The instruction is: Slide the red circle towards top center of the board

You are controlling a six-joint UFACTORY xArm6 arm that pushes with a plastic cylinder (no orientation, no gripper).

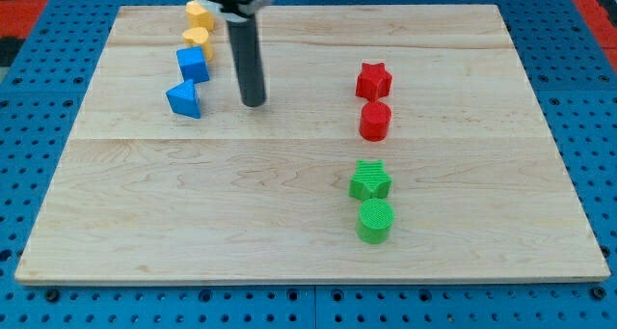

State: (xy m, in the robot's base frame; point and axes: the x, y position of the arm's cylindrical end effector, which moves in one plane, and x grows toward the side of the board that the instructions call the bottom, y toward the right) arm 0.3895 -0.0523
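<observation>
The red circle (pixel 375 121) lies on the wooden board (pixel 308 242) right of centre, just below the red star (pixel 372 80) and touching or nearly touching it. My tip (pixel 253 103) is on the board at the upper left of centre, well to the left of the red circle and slightly higher in the view. It stands just right of the blue blocks and touches no block.
A blue cube (pixel 193 63) and a blue triangular block (pixel 184 99) sit left of the tip. Two yellow blocks (pixel 198 15) (pixel 198 40) lie above them near the top edge. A green star (pixel 370 180) and green circle (pixel 375 220) lie below the red circle.
</observation>
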